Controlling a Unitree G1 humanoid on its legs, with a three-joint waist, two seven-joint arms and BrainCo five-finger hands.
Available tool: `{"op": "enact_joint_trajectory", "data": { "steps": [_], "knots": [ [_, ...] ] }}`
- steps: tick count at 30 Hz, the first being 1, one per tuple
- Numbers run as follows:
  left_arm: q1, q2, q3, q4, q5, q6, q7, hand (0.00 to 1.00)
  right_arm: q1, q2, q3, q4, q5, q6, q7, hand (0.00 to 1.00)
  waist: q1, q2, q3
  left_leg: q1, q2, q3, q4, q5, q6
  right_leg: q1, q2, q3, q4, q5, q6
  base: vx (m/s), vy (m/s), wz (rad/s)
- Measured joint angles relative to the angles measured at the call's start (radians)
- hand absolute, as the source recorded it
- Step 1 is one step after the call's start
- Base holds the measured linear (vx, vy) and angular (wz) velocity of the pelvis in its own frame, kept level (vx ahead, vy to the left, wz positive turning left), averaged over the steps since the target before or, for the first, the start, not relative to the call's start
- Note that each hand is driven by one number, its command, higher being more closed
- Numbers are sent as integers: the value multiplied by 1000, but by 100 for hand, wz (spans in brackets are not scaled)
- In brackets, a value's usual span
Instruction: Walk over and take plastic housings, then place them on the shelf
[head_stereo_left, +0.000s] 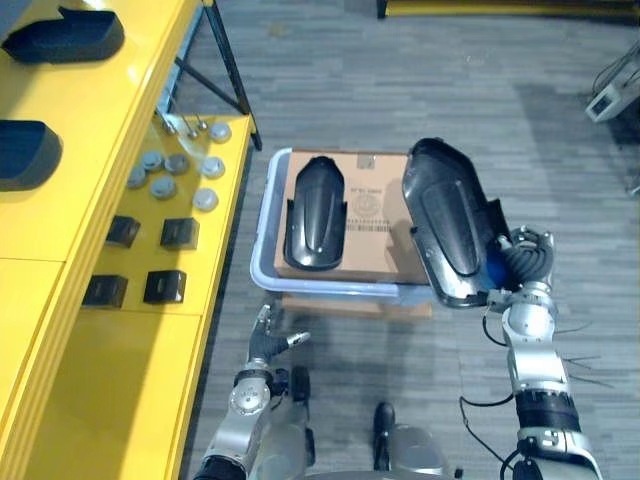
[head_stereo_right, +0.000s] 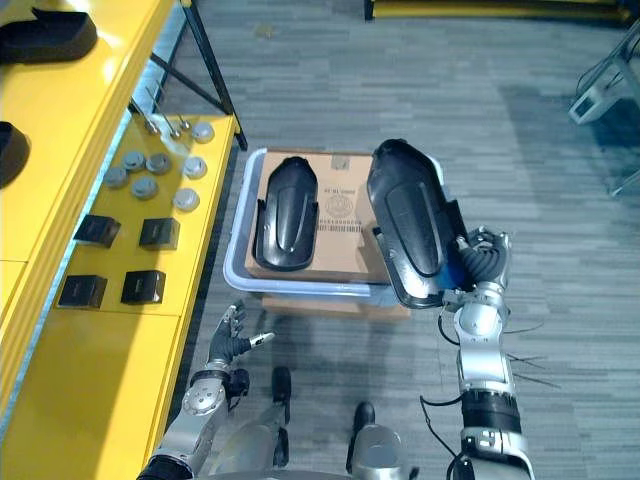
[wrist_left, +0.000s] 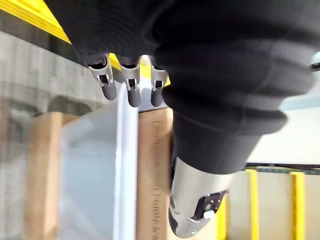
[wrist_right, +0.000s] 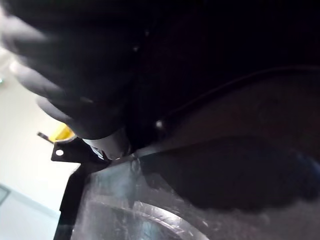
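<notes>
A large black plastic housing (head_stereo_left: 447, 220) is held up at a tilt by the right hand (head_stereo_left: 512, 258), above the right end of a cardboard box (head_stereo_left: 375, 205). The right hand's fingers are curled round the edge of this housing, gripping it. A second housing (head_stereo_left: 315, 215) is laid lengthwise on the left part of the box, which is set inside a pale crate (head_stereo_left: 262, 255) on the floor. The left hand (head_stereo_left: 268, 343) is carried low, near the crate's front corner, with its fingers loosely spread, the thumb apart and nothing grasped. On the yellow shelf (head_stereo_left: 110, 400) at the robot's left, two further housings (head_stereo_left: 62, 36) are seen on the upper level. Grey caps (head_stereo_left: 160, 185) and small black boxes (head_stereo_left: 180, 233) are set out on the lower one.
</notes>
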Motion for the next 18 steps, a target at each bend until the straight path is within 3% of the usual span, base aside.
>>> {"op": "enact_joint_trajectory", "data": {
  "steps": [7,13,18],
  "knots": [
    [-9,-27,-75,-255,-20,-24,52,0,27,57,163,-169,-108,-31,-19,100,2,6,-64,26,-11,-1,2,1,1,28,-9,-6,1,-5,8,-1,5,3],
    [-74,-64,-216,-291,-61,-32,79,0,31,87,310,-184,-151,-33,-17,100,3,11,-79,38,-10,1,-1,0,0,36,-5,-4,0,-5,7,-55,-1,0],
    [-117,-82,-242,-291,-57,-28,152,0,31,134,392,-184,-157,-32,-37,100,3,13,-117,42,-9,12,-1,2,2,37,-4,9,1,1,3,-2,-6,-8]
  ]
}}
